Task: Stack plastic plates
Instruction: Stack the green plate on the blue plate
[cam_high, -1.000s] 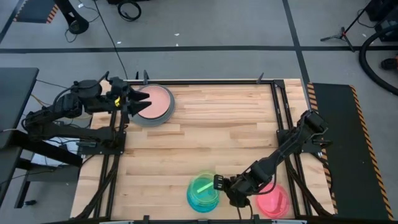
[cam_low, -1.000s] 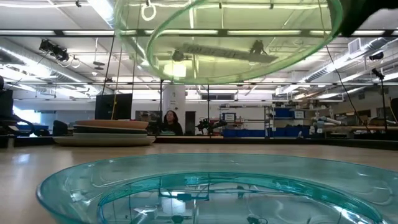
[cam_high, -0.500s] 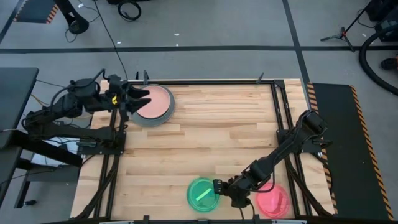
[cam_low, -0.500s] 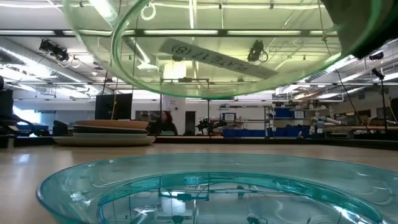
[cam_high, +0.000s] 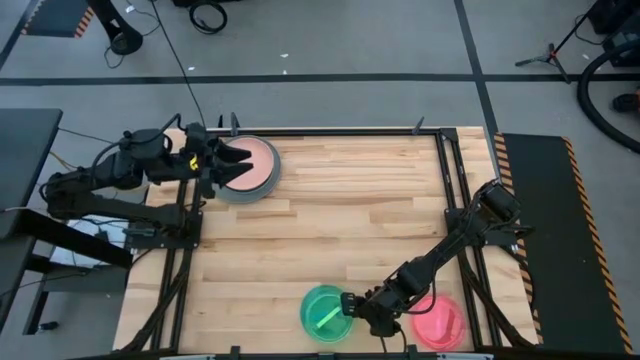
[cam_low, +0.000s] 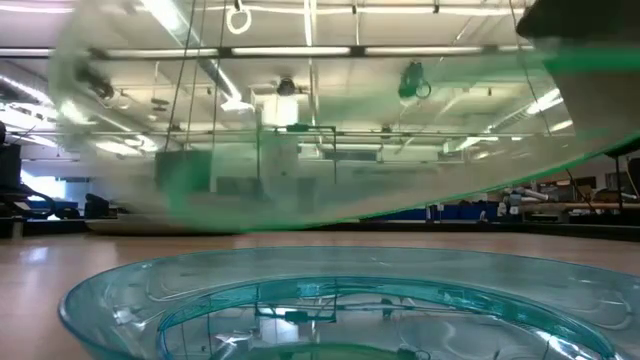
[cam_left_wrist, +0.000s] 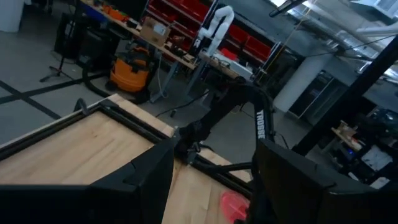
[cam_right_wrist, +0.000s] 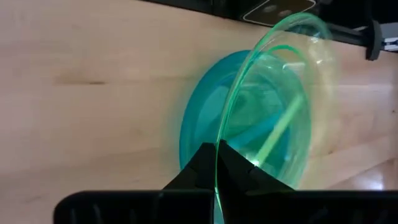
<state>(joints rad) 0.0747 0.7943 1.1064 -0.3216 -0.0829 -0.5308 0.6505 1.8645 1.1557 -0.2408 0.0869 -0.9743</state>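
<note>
The right end effector (cam_high: 352, 303) sits low at the near edge of the wooden counter (cam_high: 340, 220), its fingers clenched on the rim of a translucent green plate (cam_high: 323, 312). The right wrist view shows the two dark fingertips (cam_right_wrist: 214, 163) closed together with the thin green rim pinched between them. The green plate hangs directly over a translucent cyan plate (cam_right_wrist: 205, 106) that lies flat on the counter; from above the green one covers the cyan one almost wholly. In the low view the green plate (cam_low: 300, 150) is tilted, one side higher than the other, and a gap shows between it and the cyan plate (cam_low: 320, 305) beneath, so the two are not touching on the visible side. Just beside the right end effector, on its other side, a red-pink plate (cam_high: 443, 322) rests flat on the counter, partly under the right arm.

At the far left corner a stack of larger plates (cam_high: 248, 170) stands with a salmon pink plate on top and a grey one showing at its edge. The left end effector (cam_high: 236, 165) hovers over that stack's edge with its fingers spread apart, grasping nothing.
</note>
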